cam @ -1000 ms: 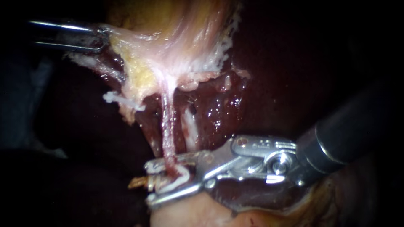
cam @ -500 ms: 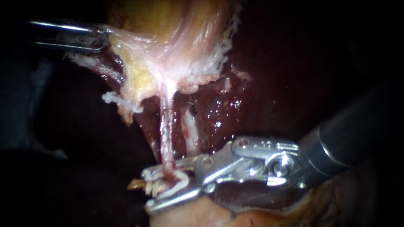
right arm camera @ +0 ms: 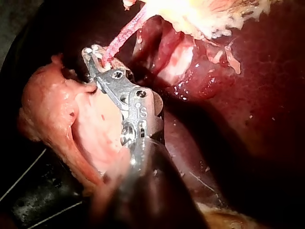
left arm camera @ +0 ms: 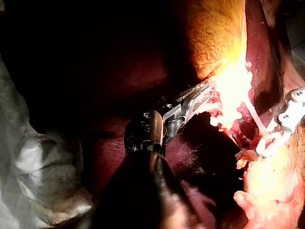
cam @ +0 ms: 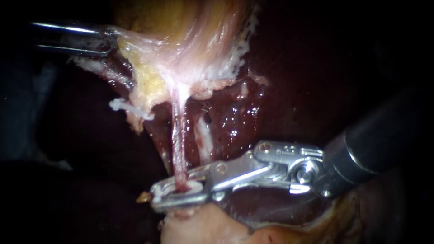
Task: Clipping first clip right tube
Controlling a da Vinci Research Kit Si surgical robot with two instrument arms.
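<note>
A thin reddish tube (cam: pixel 179 144) runs taut from the gallbladder's (cam: pixel 181 40) pale, fatty underside down to my right instrument (cam: pixel 178 190). Its jaws lie nearly together, shut on the tube's lower end, and a sliver of white clip (cam: pixel 195 185) shows between them. The right wrist view shows the same grip, with the right instrument (right arm camera: pixel 95 58) on the tube (right arm camera: pixel 121 32). My left instrument (cam: pixel 105 39) is shut on the gallbladder's edge and holds it up. The left wrist view also shows the left instrument (left arm camera: pixel 206 91) on that tissue.
A second, paler tube (cam: pixel 204 138) lies just right of the gripped one, against dark red liver (cam: pixel 235 117). A pale pink lump of tissue (cam: pixel 203 226) sits under the right instrument's jaws. A small tan scrap (cam: pixel 143 197) lies off the jaw tips.
My right instrument's jaws have closed from partly open around the tube and white clip to nearly together on them. The left instrument and gallbladder have not moved.
</note>
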